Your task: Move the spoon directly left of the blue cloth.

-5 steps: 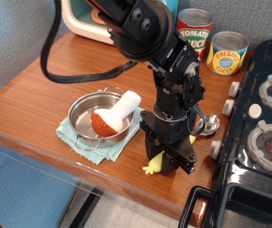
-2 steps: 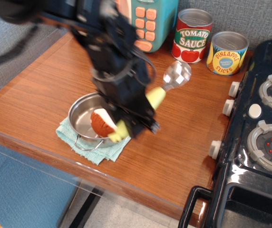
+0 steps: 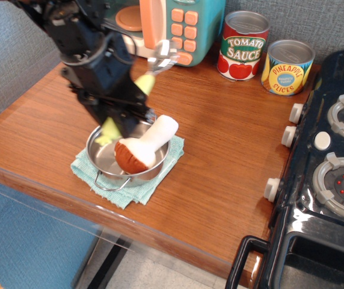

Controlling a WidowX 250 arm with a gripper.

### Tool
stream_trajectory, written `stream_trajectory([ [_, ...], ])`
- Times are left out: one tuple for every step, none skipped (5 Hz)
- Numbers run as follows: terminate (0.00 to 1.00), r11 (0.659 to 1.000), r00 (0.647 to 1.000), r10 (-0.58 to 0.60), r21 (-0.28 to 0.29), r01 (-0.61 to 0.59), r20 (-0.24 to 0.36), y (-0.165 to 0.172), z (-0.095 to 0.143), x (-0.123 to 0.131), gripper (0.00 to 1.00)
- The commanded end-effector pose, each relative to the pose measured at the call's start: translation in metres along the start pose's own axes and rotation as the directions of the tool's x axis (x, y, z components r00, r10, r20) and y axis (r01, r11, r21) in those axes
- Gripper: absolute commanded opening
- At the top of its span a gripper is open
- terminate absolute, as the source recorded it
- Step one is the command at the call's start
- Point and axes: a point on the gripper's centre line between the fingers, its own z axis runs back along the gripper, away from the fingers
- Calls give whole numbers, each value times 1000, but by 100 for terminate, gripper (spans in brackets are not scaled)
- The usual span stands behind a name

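Note:
The spoon [image 3: 142,84] has a shiny silver bowl and a pale yellow-green handle. It hangs tilted in the air, bowl up and to the right, handle end down near the pot's left rim. My gripper [image 3: 124,105] is shut on the spoon's handle, above the left part of the steel pot [image 3: 103,153]. The blue cloth [image 3: 139,191] lies under the pot near the table's front edge. The arm is blurred by motion.
A plush mushroom [image 3: 142,147] lies in the pot. A toy microwave [image 3: 184,24] and two cans, tomato sauce [image 3: 242,45] and pineapple slices [image 3: 287,66], stand at the back. A black toy stove [image 3: 325,174] fills the right side. Bare wood lies left of the cloth.
My gripper lifted the spoon from the table right of the cloth and carried it left across the pot; it now hangs over the pot's left side.

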Motion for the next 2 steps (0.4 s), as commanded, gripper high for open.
stream_trajectory([
  [0,993,995,98,65,-98,4,34,4,2,0],
  [0,989,990,120,98,-113,-70,49,-9,-5,0],
])
